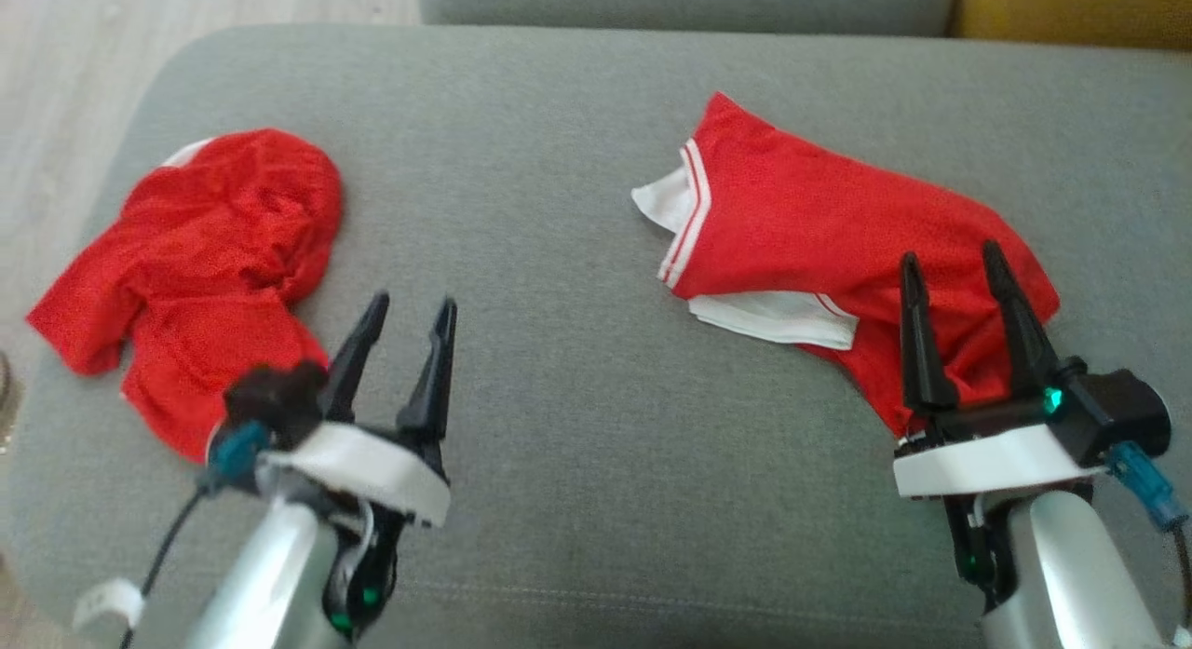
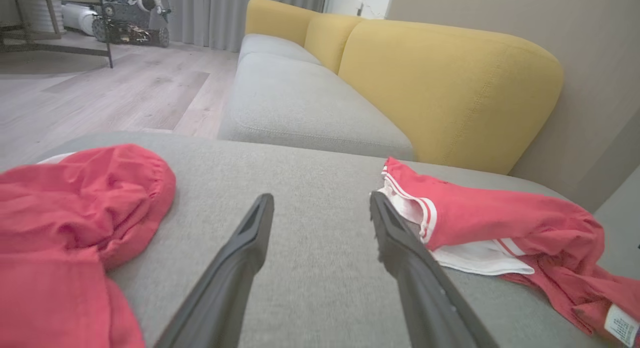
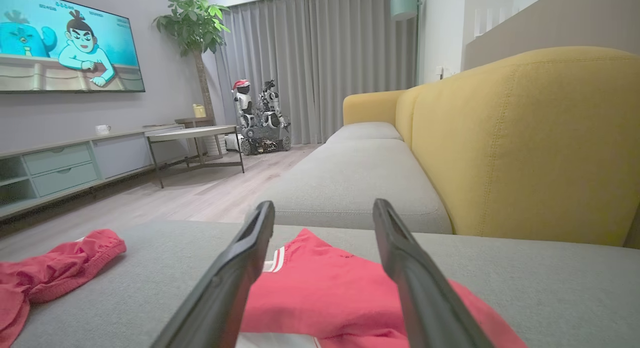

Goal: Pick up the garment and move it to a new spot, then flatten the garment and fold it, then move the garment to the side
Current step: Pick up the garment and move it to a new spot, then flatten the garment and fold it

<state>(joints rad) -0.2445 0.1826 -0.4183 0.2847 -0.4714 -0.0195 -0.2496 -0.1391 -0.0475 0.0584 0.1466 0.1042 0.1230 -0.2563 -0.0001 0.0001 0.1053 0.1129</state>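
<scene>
The grey seat (image 1: 577,118) spreads under both pincers, with a yellow backrest (image 2: 450,88) beyond the fingertips; two red garments lie on it, well apart. The right garment (image 1: 819,221), red with white striped trim and a white panel at its edge, lies partly flattened under and ahead of the right pincer (image 1: 950,253); that pincer stands wide over the cloth and holds nothing; whether it touches the fabric I cannot tell. The left garment (image 1: 214,239), crumpled in a heap, lies just left of the left pincer (image 1: 413,303); that pincer too is wide and empty, over bare seat between the two garments. A white label (image 2: 621,325) shows on the right garment's corner, well to the right of the left pincer.
</scene>
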